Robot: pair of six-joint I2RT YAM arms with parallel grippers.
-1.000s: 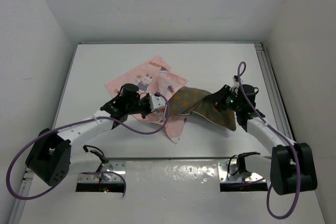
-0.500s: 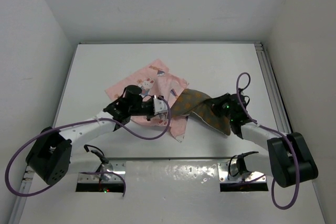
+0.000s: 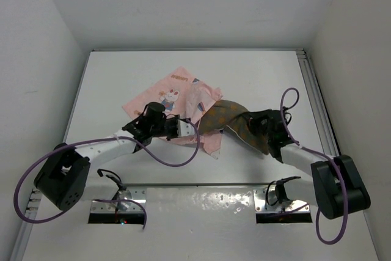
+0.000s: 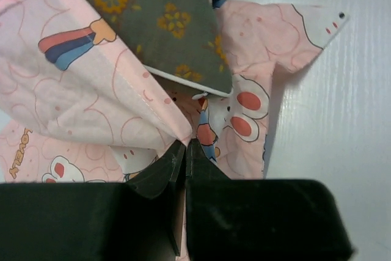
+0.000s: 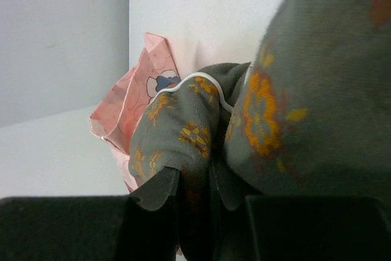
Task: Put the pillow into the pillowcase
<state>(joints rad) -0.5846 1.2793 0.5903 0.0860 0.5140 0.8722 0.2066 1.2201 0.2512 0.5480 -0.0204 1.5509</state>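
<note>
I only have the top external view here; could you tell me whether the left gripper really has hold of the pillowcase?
Observer: Yes. In the left wrist view the left gripper is shut on a pinched fold of the pillowcase, holding its upper layer up.
Operator: Thank you. Has the pillow's corner reached that opening?
Observer: The same view shows a corner of the pillow, with its pale piping, lying on the lower pink layer right beside the lifted fold.
Operator: And how is the right gripper's hold?
Observer: In the right wrist view the right gripper is shut on a bunched fold of the pillow, with the pillowcase beyond it.
</note>
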